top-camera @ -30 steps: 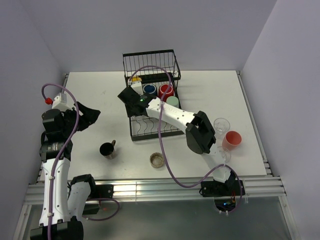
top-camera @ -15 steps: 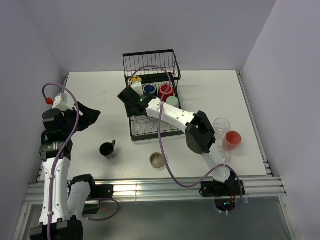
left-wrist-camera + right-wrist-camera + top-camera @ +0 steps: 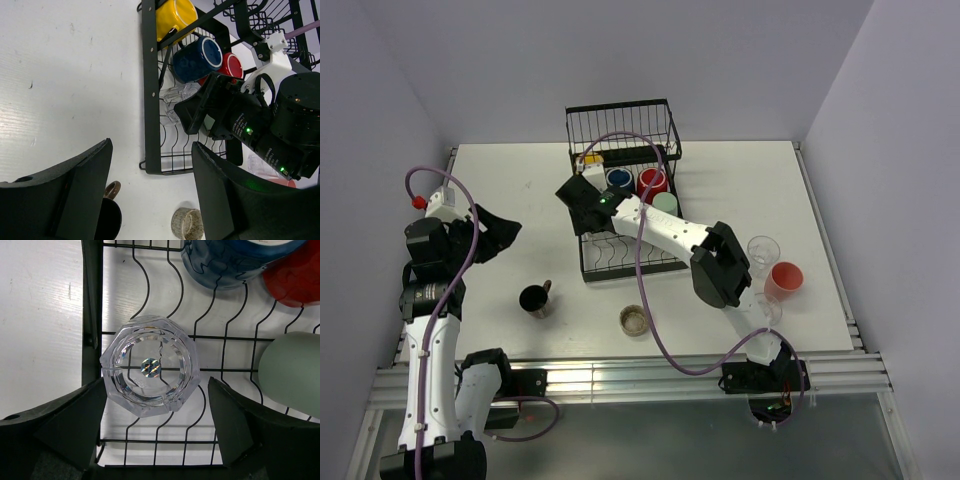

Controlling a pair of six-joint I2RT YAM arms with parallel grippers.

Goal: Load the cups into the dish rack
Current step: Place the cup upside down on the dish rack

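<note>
The black wire dish rack stands at the table's far middle and holds a yellow mug, a navy mug, a red mug and a green tumbler. My right gripper hovers over the rack. In the right wrist view it is open around a clear faceted glass resting on the rack wires; the right finger stands apart from it. My left gripper is open and empty left of the rack, above a black mug and a low brownish glass.
A clear glass, a pink tumbler and another clear glass stand at the right, near the right arm's base. In the left wrist view the open gripper frames the rack, black mug and brownish glass.
</note>
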